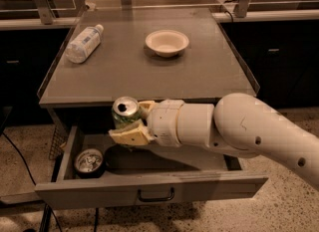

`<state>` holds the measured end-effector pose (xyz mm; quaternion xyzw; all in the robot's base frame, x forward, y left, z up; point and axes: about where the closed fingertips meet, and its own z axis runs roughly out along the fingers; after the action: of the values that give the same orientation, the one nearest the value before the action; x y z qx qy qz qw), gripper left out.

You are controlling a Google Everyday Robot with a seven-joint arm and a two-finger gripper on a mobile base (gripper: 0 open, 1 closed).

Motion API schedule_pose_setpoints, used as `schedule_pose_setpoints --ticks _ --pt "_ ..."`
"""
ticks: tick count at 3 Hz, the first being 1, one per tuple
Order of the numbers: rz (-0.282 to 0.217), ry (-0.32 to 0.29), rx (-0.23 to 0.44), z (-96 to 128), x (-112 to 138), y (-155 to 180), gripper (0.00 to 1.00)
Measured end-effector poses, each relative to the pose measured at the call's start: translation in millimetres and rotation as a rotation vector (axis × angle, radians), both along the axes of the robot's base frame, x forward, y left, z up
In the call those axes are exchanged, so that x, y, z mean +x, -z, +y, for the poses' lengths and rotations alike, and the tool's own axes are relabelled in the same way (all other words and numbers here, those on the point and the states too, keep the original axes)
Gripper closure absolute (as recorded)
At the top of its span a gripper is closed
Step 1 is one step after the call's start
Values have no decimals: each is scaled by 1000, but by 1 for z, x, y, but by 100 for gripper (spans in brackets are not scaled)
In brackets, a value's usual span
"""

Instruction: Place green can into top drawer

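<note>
The green can (124,113), with a silver top and pull tab, is held upright in my gripper (133,124). The tan fingers (130,135) are closed around its body. The can hangs above the open top drawer (149,181), over its left-middle part, just in front of the tabletop's front edge. The drawer is pulled out, with a small dark bar handle (155,195) at the centre of its front panel. My white arm (234,131) reaches in from the right.
A short dark can with a silver top (89,162) stands in the drawer's left corner. On the grey table (149,71) lie a clear plastic bottle (83,43) at the back left and a white bowl (167,42) at the back middle.
</note>
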<state>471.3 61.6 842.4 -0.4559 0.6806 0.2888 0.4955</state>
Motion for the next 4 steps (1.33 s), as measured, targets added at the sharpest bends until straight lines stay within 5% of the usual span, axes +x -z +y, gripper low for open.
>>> schedule_pose_setpoints --ticks 2,4 --pt "5 -16 -28 -3 1 16 100" --pt "-10 -38 -71 -30 12 51 100"
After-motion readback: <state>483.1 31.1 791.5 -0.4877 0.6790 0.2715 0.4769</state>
